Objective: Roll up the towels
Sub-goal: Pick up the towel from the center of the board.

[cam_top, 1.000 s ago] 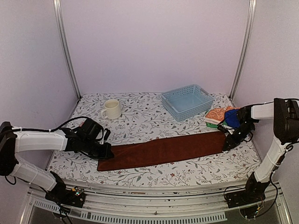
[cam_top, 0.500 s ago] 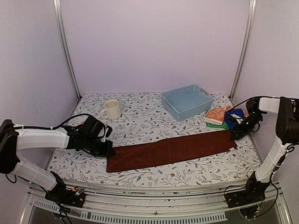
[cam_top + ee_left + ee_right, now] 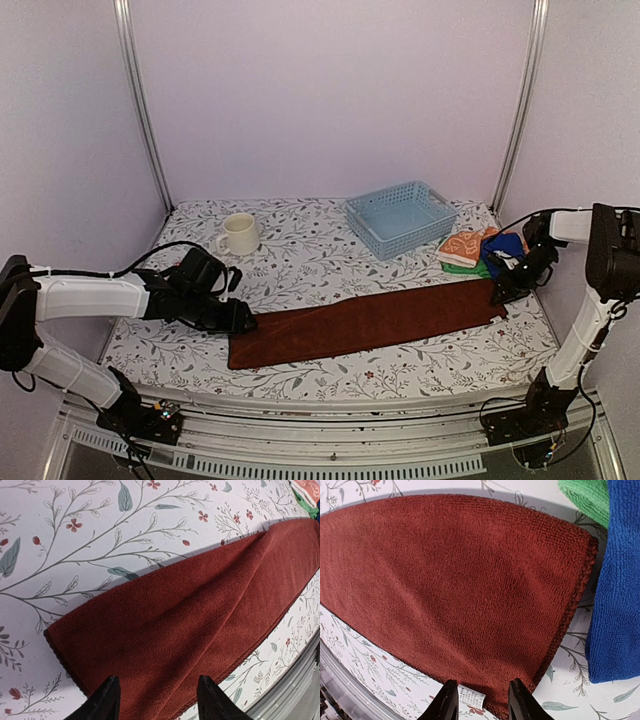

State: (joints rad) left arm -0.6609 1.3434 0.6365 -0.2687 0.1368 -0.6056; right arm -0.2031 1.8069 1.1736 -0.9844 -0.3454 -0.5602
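Brown towel [image 3: 365, 322] is laid flat as a long strip across the front of the table [image 3: 320, 270], running left to right and angled slightly away at the right. Left gripper [image 3: 157, 700] is held low over its left end, jaws spread, with cloth seen between the fingertips. Right gripper [image 3: 482, 702] is placed at the near corner of the right end, jaws also spread, with a white label [image 3: 470, 697] seen between them. Contact with the cloth cannot be told for either. Blue towel [image 3: 615, 605] is laid just beside the right end, green towel [image 3: 585, 497] past it, and orange towel [image 3: 462, 245] is stacked on the green. Farther back, a mug [image 3: 239, 235] is stood at left and a basket [image 3: 420, 238] at right.
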